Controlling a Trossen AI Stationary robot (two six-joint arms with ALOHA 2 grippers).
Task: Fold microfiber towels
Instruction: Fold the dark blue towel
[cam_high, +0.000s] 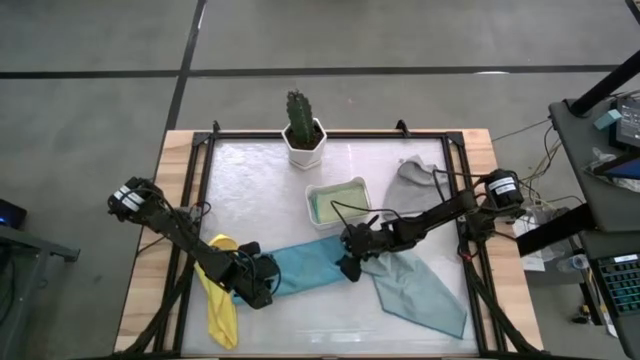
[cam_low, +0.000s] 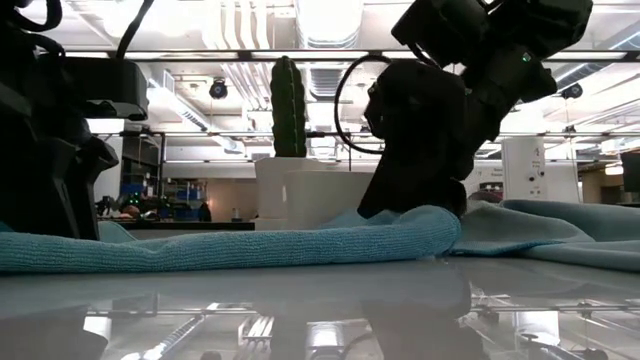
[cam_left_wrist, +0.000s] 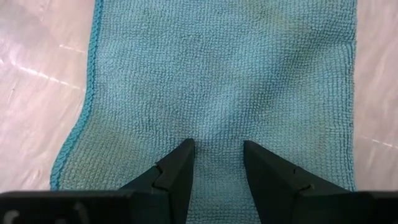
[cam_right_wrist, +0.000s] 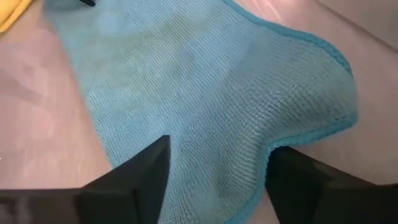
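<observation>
Glossy white tabletop (cam_high: 300, 165) is carrying a potted cactus (cam_high: 301, 128), a white tray (cam_high: 338, 202) and several towels. From above, the blue towel (cam_high: 305, 265) is lying as a long strip between the two grippers, the left gripper (cam_high: 262, 287) sitting at one end and the right gripper (cam_high: 348, 258) at the other; a yellow towel (cam_high: 222, 300) is lying beside the left arm, a teal towel (cam_high: 420, 290) is spreading beside the right gripper, and a grey towel (cam_high: 415, 178) is bunching near the far right corner. Low down, the blue towel (cam_low: 250, 245) is stretching in a thick ridge across the table. Left wrist view: fingers (cam_left_wrist: 177, 171) are resting parted on the blue cloth (cam_left_wrist: 224, 81); whether they are pinching it I cannot tell. Right wrist view: fingers (cam_right_wrist: 146, 171) are standing wide apart over the towel's end (cam_right_wrist: 249, 112), gripping nothing.
</observation>
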